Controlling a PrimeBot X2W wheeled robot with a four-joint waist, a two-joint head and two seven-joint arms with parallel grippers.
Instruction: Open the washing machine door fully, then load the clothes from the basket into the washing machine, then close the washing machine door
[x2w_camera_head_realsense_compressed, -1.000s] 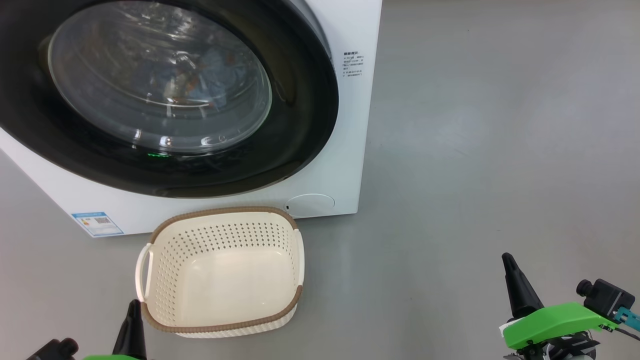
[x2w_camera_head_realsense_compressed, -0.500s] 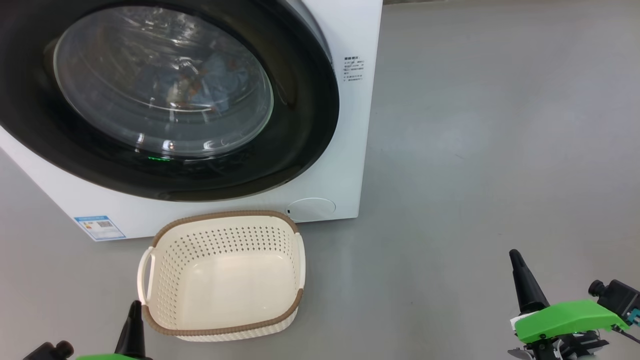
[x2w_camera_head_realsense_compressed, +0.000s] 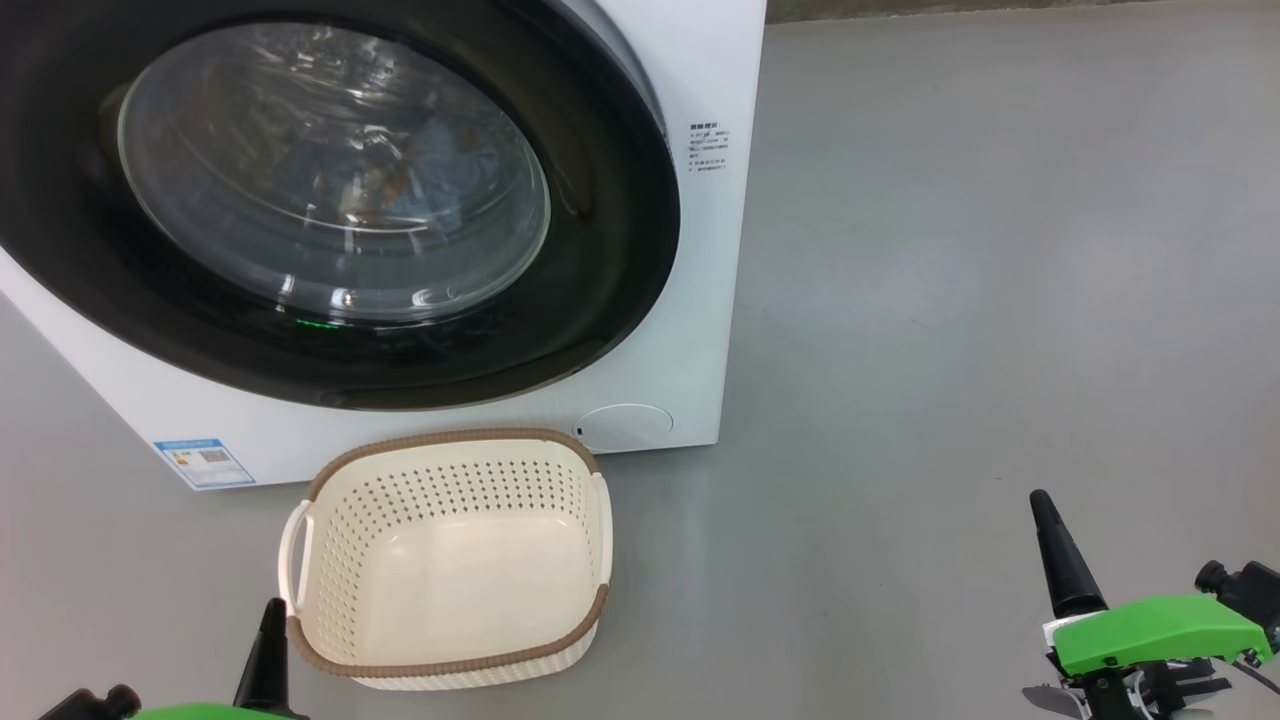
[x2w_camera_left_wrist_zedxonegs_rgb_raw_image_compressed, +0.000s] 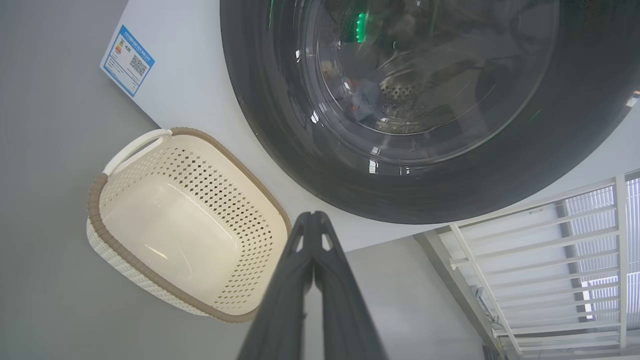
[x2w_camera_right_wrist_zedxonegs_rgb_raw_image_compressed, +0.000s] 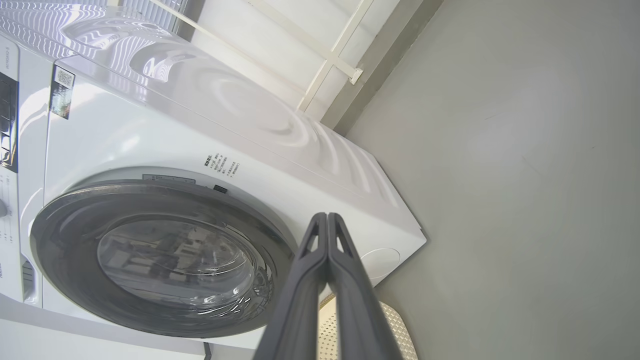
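The task looks done: the door (x2w_camera_head_realsense_compressed: 330, 200), upper left of the head view, sits shut on the washer (x2w_camera_head_realsense_compressed: 700, 320), the clothes (x2w_camera_head_realsense_compressed: 440, 160) show behind its glass, and the basket (x2w_camera_head_realsense_compressed: 450, 437) below lies empty. The left gripper (x2w_camera_head_realsense_compressed: 271, 606) and right gripper (x2w_camera_head_realsense_compressed: 1040, 498), at the bottom corners, are pinched together, holding nothing.

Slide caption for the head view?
Closed washing machine door, clothes inside; empty basket on floor; left hand and right hand low, shut.

We read no wording: on the washing machine (x2w_camera_head_realsense_compressed: 700, 330), a blue QR-code label (x2w_camera_head_realsense_compressed: 204, 462) below-left of the washing machine door (x2w_camera_head_realsense_compressed: 600, 250) and small black print (x2w_camera_head_realsense_compressed: 707, 148) right of it are illegible.
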